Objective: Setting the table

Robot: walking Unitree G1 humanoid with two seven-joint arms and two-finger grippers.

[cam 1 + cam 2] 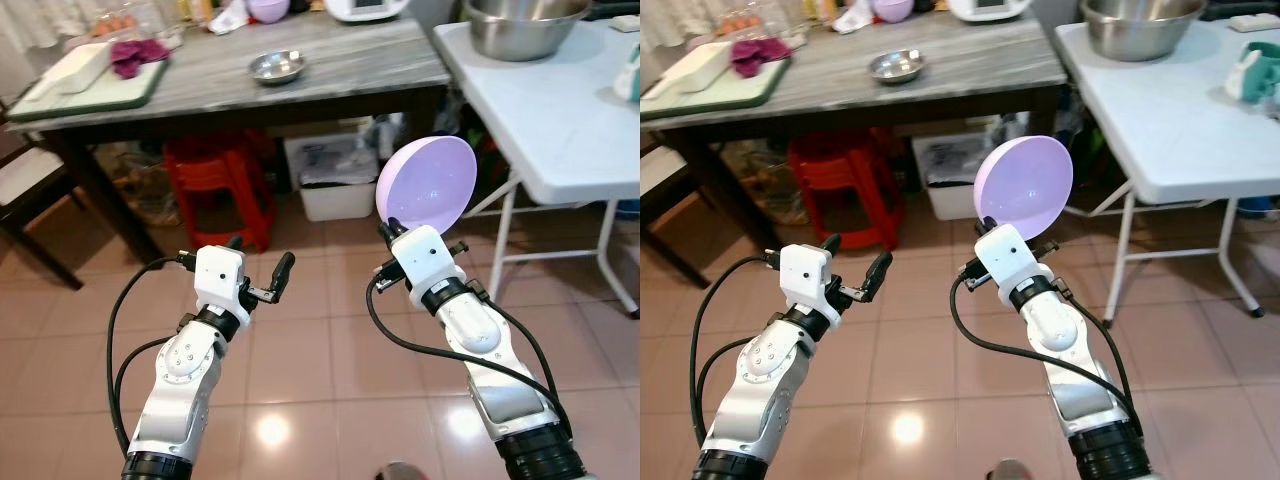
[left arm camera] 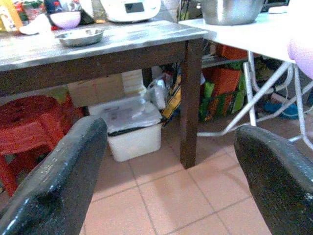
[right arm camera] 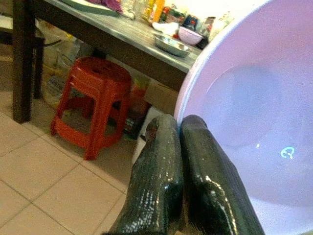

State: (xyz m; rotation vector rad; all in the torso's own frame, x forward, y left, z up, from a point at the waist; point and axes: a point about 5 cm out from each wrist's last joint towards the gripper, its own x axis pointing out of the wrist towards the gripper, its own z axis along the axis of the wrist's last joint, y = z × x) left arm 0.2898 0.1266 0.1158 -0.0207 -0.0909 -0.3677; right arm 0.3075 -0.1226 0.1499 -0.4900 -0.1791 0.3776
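Observation:
My right gripper (image 1: 388,226) is shut on the rim of a lilac plastic bowl (image 1: 428,183), held upright in the air over the tiled floor, its hollow facing me. In the right wrist view the two black fingers (image 3: 166,161) pinch the bowl's edge (image 3: 254,112). My left gripper (image 1: 262,268) is raised beside it, open, with nothing between its fingers (image 2: 58,176). Ahead stands a grey marble-topped table (image 1: 330,70) with a small steel dish (image 1: 277,66) on it. A white folding table (image 1: 540,110) stands to the right.
A red plastic stool (image 1: 215,180) and a white lidded bin (image 1: 335,180) sit under the marble table. A green tray (image 1: 90,85) with a white box and purple cloth lies at its left. A large steel bowl (image 1: 522,25) rests on the white table. A dark chair (image 1: 30,200) is at left.

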